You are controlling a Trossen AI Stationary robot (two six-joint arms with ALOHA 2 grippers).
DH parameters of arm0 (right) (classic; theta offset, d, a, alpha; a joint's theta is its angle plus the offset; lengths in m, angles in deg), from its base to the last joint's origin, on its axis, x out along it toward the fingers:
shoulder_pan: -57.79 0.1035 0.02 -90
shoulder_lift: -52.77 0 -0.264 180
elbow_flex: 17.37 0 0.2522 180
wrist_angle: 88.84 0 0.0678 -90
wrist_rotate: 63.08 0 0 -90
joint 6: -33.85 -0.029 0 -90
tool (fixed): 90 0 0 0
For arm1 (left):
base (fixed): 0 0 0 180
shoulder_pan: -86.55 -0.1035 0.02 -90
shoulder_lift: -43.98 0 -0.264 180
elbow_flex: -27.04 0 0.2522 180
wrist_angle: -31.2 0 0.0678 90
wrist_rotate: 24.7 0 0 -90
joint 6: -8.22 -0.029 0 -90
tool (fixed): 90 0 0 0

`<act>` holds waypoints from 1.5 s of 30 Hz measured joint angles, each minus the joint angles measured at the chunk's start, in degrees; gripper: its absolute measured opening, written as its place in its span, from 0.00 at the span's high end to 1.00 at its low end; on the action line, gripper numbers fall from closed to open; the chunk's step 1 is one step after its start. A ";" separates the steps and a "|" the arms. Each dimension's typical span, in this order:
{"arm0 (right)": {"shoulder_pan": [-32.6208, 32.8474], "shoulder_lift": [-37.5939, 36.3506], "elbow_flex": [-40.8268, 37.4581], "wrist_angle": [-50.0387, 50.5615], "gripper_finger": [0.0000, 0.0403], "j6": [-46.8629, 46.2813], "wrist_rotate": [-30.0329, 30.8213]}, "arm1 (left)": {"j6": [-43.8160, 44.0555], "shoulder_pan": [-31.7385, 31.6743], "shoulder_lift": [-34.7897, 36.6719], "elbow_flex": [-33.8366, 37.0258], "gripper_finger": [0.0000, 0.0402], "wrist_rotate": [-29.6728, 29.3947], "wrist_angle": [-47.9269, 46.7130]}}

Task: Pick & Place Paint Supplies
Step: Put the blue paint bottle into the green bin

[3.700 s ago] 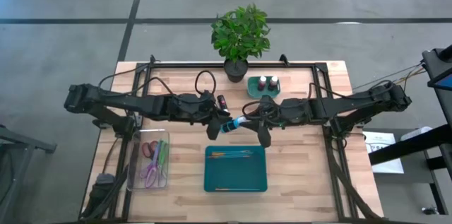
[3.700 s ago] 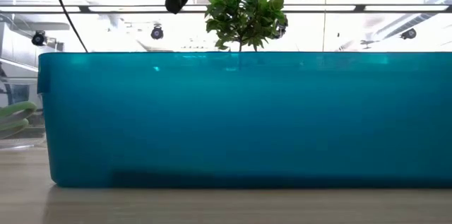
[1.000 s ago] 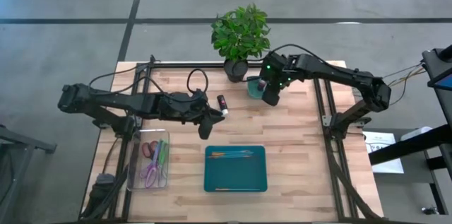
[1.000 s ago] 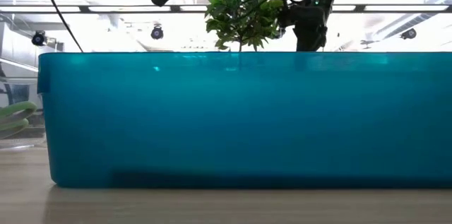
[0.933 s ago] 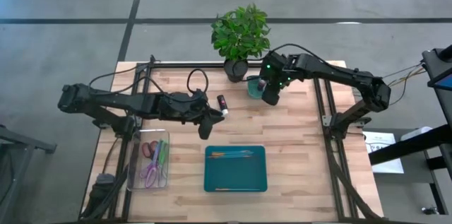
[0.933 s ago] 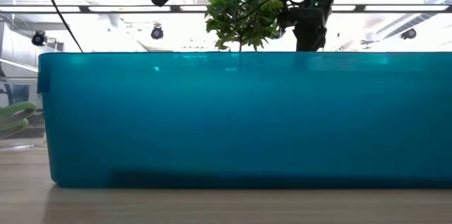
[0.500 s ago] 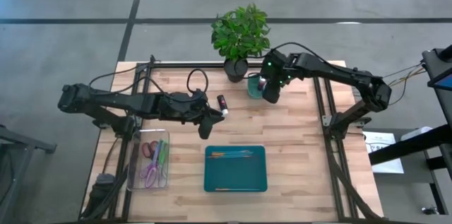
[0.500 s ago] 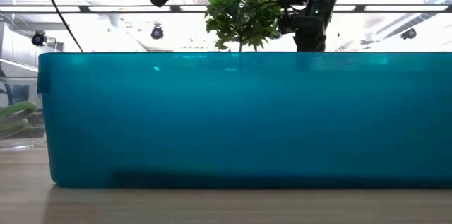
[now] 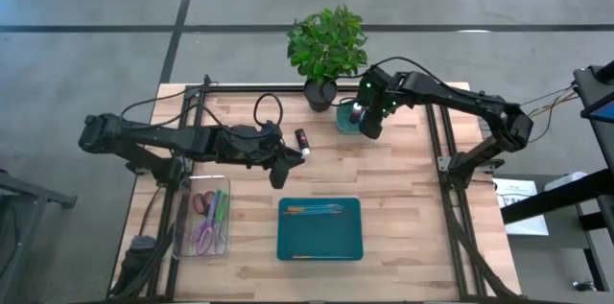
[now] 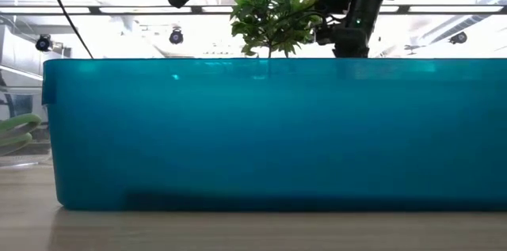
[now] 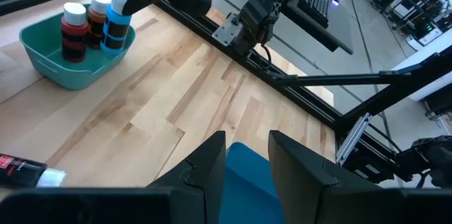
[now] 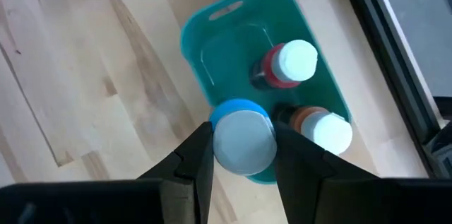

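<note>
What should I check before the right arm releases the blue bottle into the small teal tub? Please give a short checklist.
1. Right gripper shut on the blue paint bottle: ok.
2. Bottle over the small teal tub: ok, at its rim.
3. Free space beside the two bottles already in the tub: ok.
4. Bottle base resting on the tub floor: cannot tell.
5. Left gripper away from the tub: ok, empty, near the table's middle.
6. Bottle lying on the table waits for pickup: ok.

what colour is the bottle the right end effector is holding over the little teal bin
Blue, with a pale cap: the bottle shows best in the right wrist view.
</note>
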 joint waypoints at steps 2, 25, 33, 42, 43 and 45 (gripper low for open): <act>-0.41 0.30 -0.41 -0.15 0.73 0.63 -0.33 | 0.43 0.00 0.00 0.00 0.71 -0.02 0.02; -4.26 0.30 -3.70 -3.81 0.73 2.97 -1.37 | 1.40 0.00 0.00 0.00 0.71 0.00 0.00; -4.87 0.30 -4.37 -4.04 0.73 3.38 -1.44 | 1.45 0.00 0.00 0.00 0.71 0.00 0.02; -5.00 0.30 -6.34 -5.16 0.73 3.51 -2.01 | 2.33 0.00 0.00 0.00 0.71 0.00 0.04; -5.00 0.30 -6.46 -5.38 0.73 3.51 -2.01 | 2.35 0.00 0.00 0.00 0.71 0.00 0.04; -4.98 0.30 -6.67 -5.81 0.73 3.55 -2.01 | 2.55 0.00 0.00 0.00 0.71 0.00 0.04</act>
